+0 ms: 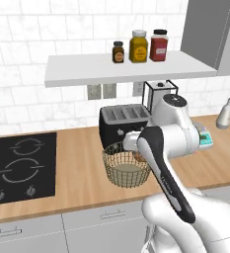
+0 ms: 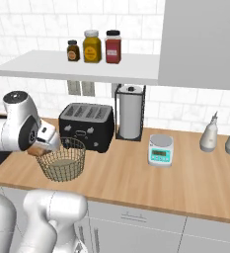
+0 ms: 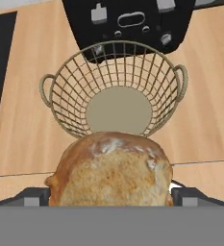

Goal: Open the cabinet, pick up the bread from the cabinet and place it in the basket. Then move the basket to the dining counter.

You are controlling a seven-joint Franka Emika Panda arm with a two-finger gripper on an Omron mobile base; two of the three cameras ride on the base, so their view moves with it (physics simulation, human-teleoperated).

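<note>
My gripper (image 3: 111, 197) is shut on the bread (image 3: 111, 173), a round tan-brown bun with a rough crust, which sits large at the bottom of the hand view. It hangs just above the near rim of the basket (image 3: 60, 86), whose flat beige base lies bare. From the right base view, the bread (image 2: 37, 149) sits under the gripper (image 2: 41, 144) at the left edge of the basket (image 2: 64, 163). The wire basket (image 1: 126, 170) stands on the wood counter before the toaster, partly behind my forearm. The dining counter is out of view.
A black toaster (image 2: 87, 126) stands right behind the basket. The black stovetop (image 1: 20, 165) lies to the left. A paper towel holder (image 2: 130, 118), a scale (image 2: 161, 149) and bottles (image 2: 209, 133) stand to the right. Jars (image 2: 92, 47) sit on the shelf beside the grey cabinet (image 2: 200, 39).
</note>
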